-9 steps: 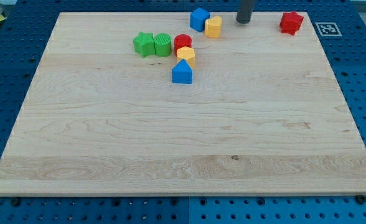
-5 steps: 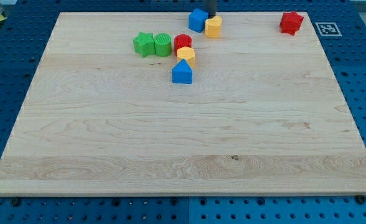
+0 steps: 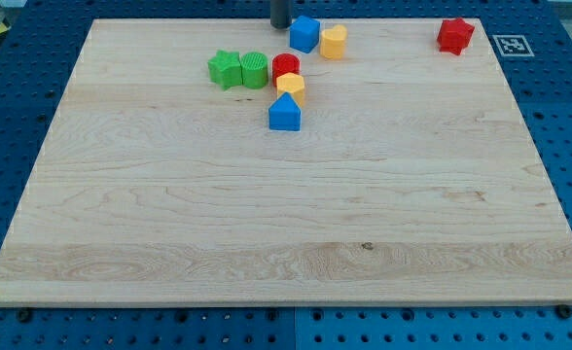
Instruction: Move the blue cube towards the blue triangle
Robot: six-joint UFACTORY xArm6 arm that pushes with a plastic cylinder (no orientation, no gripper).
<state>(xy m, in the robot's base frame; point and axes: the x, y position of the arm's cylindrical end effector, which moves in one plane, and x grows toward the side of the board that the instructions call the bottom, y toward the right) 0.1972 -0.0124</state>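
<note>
The blue cube (image 3: 304, 33) is the landmark: the tip (image 3: 280, 25) stands just at its left, the blue triangle (image 3: 284, 114) lies below it, in the view's upper half.

The robot is showing only a short stub of rod — dark grey, plain, cylindrical — ending in a blunt tip (image 3: 280, 26).
</note>
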